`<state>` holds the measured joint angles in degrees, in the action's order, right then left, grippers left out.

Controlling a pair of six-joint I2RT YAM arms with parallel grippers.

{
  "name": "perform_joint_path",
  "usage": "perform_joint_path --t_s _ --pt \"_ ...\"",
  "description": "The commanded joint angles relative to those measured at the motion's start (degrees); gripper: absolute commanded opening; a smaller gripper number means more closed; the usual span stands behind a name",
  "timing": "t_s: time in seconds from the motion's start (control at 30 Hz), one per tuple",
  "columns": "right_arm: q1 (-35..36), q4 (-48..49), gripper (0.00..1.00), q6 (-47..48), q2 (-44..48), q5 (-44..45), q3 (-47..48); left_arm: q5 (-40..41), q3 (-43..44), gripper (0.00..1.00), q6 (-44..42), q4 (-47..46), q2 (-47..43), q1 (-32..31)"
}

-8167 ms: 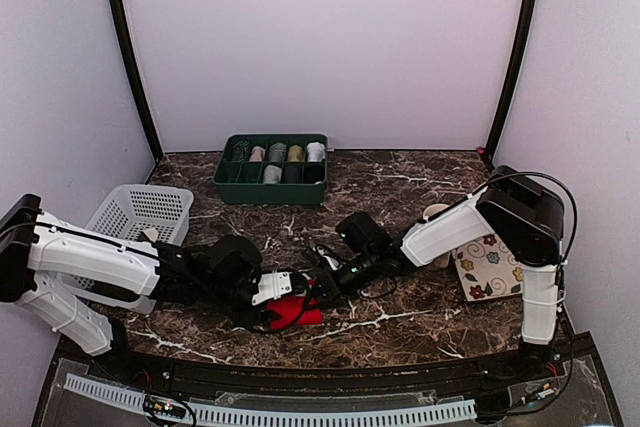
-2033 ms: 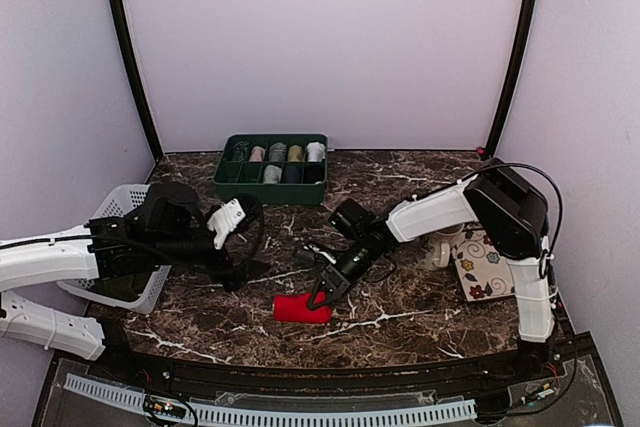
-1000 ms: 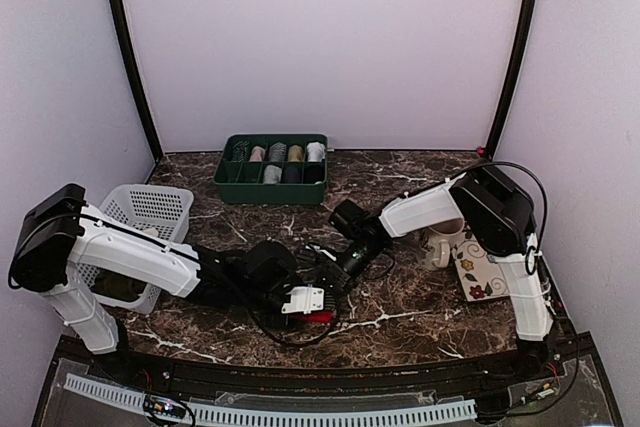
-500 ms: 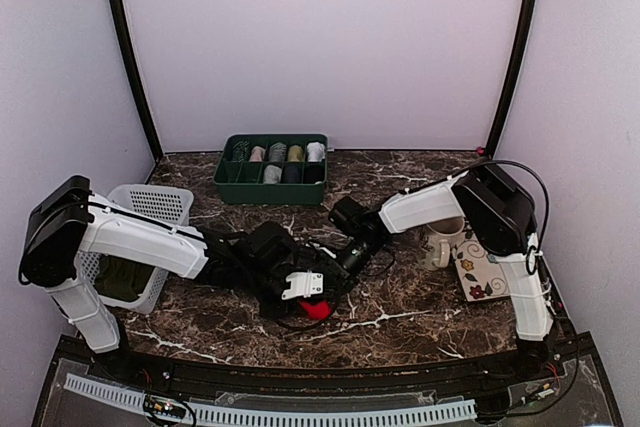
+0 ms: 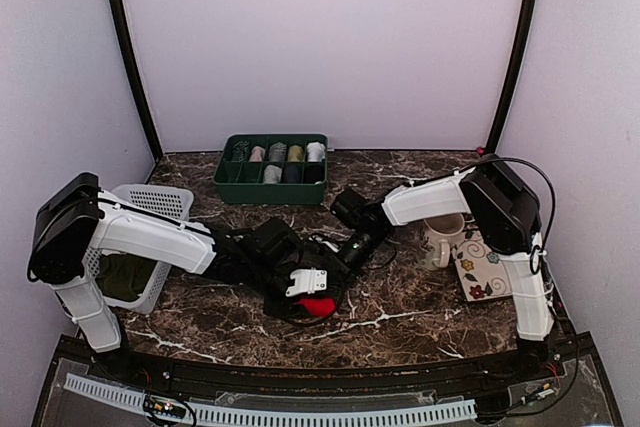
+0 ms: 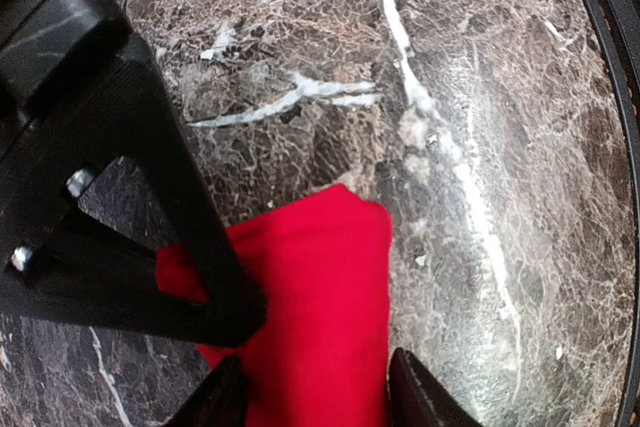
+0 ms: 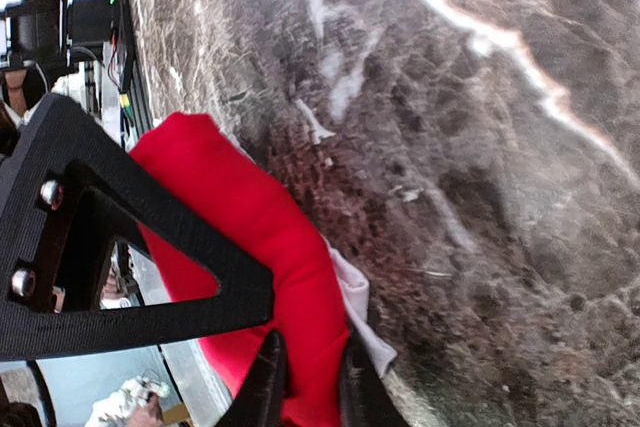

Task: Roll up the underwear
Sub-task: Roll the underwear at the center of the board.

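Gleaming white-veined dark marble tabletop (image 5: 430, 309) beneath the underwear (image 5: 318, 305), pale lilac walls (image 5: 320, 47).

underwear (image 5: 318, 306) on table (image 5: 420, 319) front-centre | tray (image 5: 271, 190) behind it, at rear | basket (image 5: 150, 203) far left | mug (image 5: 437, 240) right

We note the underwear (image 5: 318, 306): bright red fabric, gathered into a short, thick roll. It lies flat on the dark marbled worktop (image 5: 420, 297), near the front edge and about midway across. A sliver of white trim shows at one end. We cannot see any lettering or logo.
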<state>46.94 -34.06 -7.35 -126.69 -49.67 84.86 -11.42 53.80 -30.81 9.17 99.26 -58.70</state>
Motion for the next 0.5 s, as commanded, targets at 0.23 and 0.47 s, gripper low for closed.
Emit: perform_joint_path --t_s 0.23,0.47 --pt "-1.0 -0.7 0.00 2.5 -4.5 13.2 -3.7 0.9 -1.7 0.58 -1.2 12.3 4.4 -0.6" --pt "-0.5 -1.7 0.01 2.7 -4.2 12.6 -2.7 7.9 -0.8 0.48 -2.3 13.4 8.2 -0.6"
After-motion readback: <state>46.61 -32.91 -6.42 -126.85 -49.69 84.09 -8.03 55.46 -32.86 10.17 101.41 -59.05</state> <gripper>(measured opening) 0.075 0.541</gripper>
